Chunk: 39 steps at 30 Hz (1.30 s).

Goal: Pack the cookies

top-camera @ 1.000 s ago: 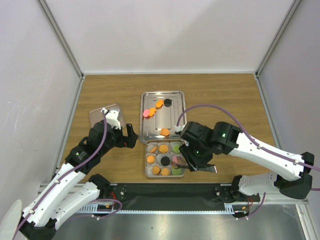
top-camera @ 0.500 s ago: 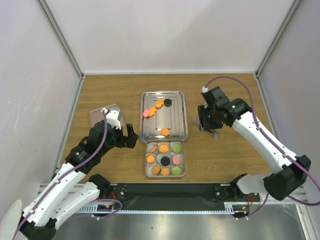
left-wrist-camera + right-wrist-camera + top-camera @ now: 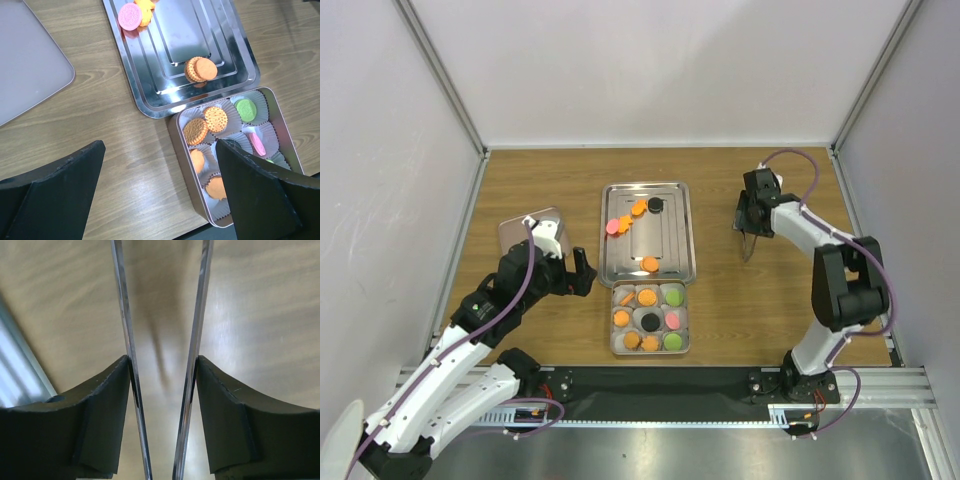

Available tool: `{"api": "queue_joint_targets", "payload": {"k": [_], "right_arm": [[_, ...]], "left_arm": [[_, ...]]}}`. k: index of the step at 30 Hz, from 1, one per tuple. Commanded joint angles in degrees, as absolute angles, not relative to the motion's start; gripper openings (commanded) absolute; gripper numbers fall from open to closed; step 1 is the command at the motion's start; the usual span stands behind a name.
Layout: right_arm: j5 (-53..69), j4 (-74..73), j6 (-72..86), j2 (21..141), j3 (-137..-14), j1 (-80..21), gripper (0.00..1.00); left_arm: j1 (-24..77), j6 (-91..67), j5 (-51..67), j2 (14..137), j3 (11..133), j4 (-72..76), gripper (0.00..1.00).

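Observation:
Several cookies lie on the steel tray (image 3: 662, 235): a pink one (image 3: 612, 226), orange ones (image 3: 638, 208) (image 3: 649, 264) and a black one (image 3: 656, 205). The box (image 3: 613, 322) of paper cups holds orange, green, black and pink cookies (image 3: 672, 320). My right gripper (image 3: 751, 222) is shut on metal tongs (image 3: 125, 340), whose blades stand apart and empty over bare wood right of the tray. My left gripper (image 3: 160, 145) is open and empty over the table at the box's left edge (image 3: 182, 150). The left wrist view shows the tray's near orange cookies (image 3: 201, 69).
A grey lid (image 3: 525, 228) lies left of the tray, also in the left wrist view (image 3: 25, 65). White walls stand around the wooden table. The right arm stretches along the right side.
My right arm has swung from over the box up to the right of the tray, carrying the tongs. A pink cookie stays in the box's middle-right cup. The left arm has not moved.

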<state>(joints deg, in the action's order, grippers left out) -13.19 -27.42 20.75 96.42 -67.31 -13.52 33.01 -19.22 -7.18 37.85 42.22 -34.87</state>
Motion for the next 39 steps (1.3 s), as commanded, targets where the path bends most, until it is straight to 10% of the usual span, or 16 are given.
{"api": "queue_joint_targets", "payload": {"k": [1,24,39], "right_arm": [[-15.6,-17.9,21.9,100.5,-68.4,-12.8,0.60],[-10.8,-20.5,23.8,95.5,-65.9,-11.9,0.92],[1.9,-16.2,20.7,80.9,-60.9,-13.1,0.89]], "left_arm": [[32.9,-19.0,-7.9,37.7,42.9,-33.4,1.00],[30.9,-24.6,-17.2,44.6,46.7,-38.0,1.00],[-5.1,-30.9,-17.1,63.7,52.6,-30.2,0.88]]}}
